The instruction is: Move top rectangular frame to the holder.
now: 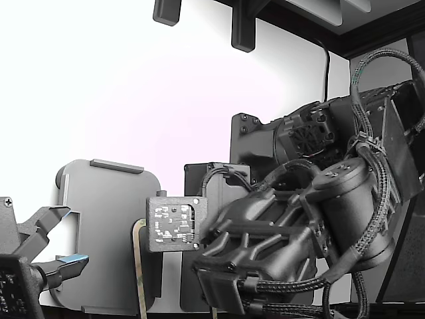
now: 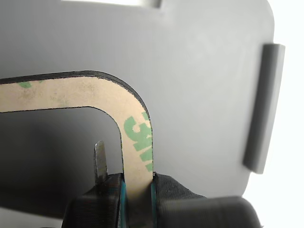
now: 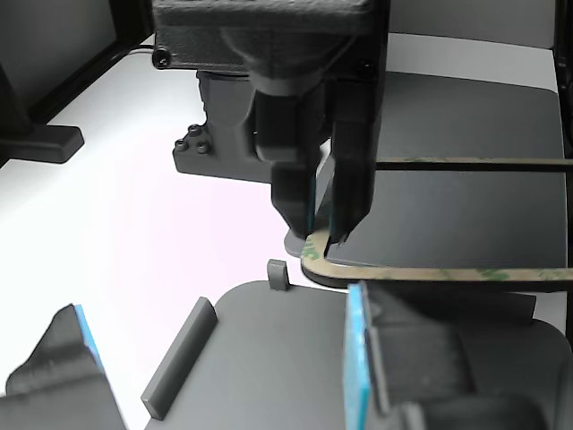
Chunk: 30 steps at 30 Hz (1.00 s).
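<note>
The top rectangular frame (image 2: 135,128) is a thin beige rim with green print and an open centre. My gripper (image 2: 137,183) is shut on the frame's rim close to a rounded corner. In the other view the gripper (image 3: 324,235) pinches that corner, and the frame (image 3: 448,271) stretches off to that view's right over a dark mat (image 3: 466,197). The light grey holder (image 2: 204,71) fills the wrist view behind the frame. In the exterior view the holder (image 1: 99,219) stands at the left, with the frame's edge (image 1: 139,266) beside it. My fingertips are hidden there behind the wrist.
A second gripper (image 1: 50,249) with blue pads stands open at the exterior view's lower left; its fingers (image 3: 363,376) fill the other view's foreground. The holder has raised tabs (image 2: 263,109) (image 3: 179,358) along its edges. My bulky black arm (image 1: 285,226) fills the exterior view's right.
</note>
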{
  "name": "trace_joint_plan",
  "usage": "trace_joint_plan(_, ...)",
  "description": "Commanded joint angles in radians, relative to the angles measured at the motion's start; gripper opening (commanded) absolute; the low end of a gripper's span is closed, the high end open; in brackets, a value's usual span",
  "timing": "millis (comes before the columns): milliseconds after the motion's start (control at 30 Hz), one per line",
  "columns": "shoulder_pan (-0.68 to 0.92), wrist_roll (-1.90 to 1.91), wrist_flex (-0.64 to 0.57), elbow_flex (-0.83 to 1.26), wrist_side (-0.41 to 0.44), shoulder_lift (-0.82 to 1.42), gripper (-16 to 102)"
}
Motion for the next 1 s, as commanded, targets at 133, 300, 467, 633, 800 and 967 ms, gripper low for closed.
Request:
trace_joint_plan(133,-0.067,0.0,0.011,-0.097,0.029,-0.057,-10)
trace_joint_plan(300,-0.112,0.005,0.009,-0.132,0.029,-0.091,-10)
trace_joint_plan(467,-0.158,-0.011,0.009,-0.164,0.003,-0.107,-10)
trace_joint_plan(633,-0.193,-0.034,0.009,-0.172,-0.018,-0.126,-10)
trace_joint_plan(800,-0.215,-0.049,0.008,-0.193,-0.018,-0.153,-10)
trace_joint_plan(967,-0.232,-0.06,0.003,-0.206,-0.018,-0.189,-10)
